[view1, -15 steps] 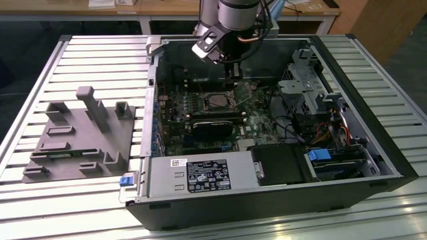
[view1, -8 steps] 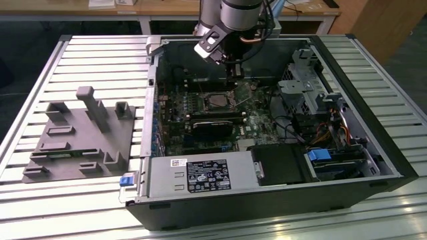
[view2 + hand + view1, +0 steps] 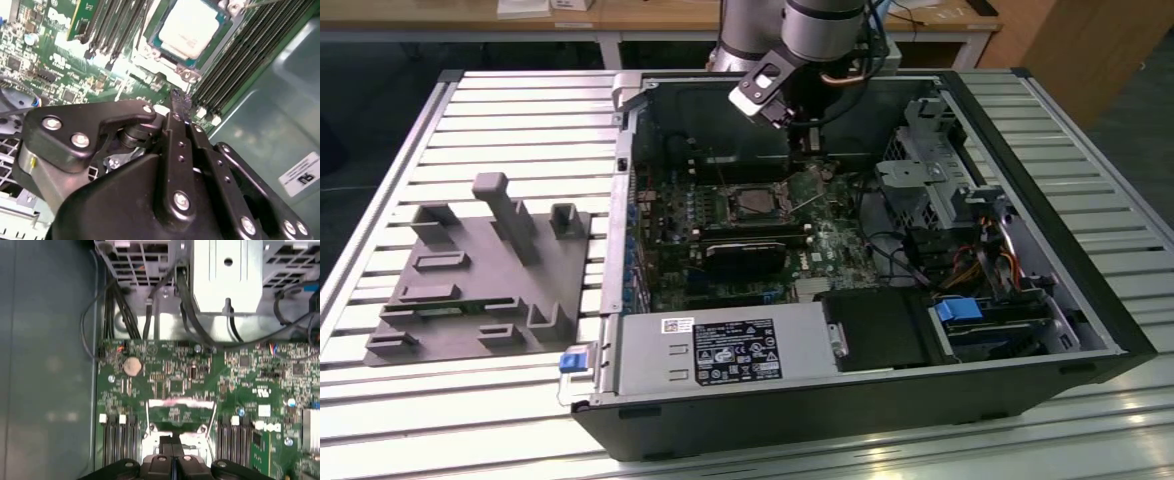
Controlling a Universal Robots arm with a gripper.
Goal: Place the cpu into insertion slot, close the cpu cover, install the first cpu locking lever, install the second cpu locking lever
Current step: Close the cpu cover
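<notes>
hand [image 3: 172, 458] shut, fingers pressed flat together in the first wrist view, nothing seen between them. hangs inside the open computer case [image 3: 854, 410], tips pointing down at the green board [image 3: 165, 370] and close above it; cannot tell whether touching.

cpu [image 3: 191, 31] seated in the insertion slot [image 3: 754, 203], dull silver top up, square to the memory slots [image 3: 235, 65] flanking it. lies just beyond the fingertips in the second wrist view; in the exterior view, nearer the camera than the hand and slightly toward the exterior view's left.

cpu cover [image 3: 181, 403] between the two: thin silver frame directly ahead of the fingertips in the first wrist view, green board showing through its window. by that, probably tilted up off the slot rather than flat on the chip, hinged edge on the hand's side; a judgement, not plain to see. long bar of the frame crosswise to the closed fingers. thin locking lever [image 3: 817, 198] slanting up beside the slot, apparently unlatched.

arm [image 3: 821, 30] reaching in from the far side of the bench [image 3: 480, 110], wrist canted, last link steeply downward over the far part of the board. grey fixture block [image 3: 480, 270] on the bench at the exterior view's left, well apart from the hand.
</notes>
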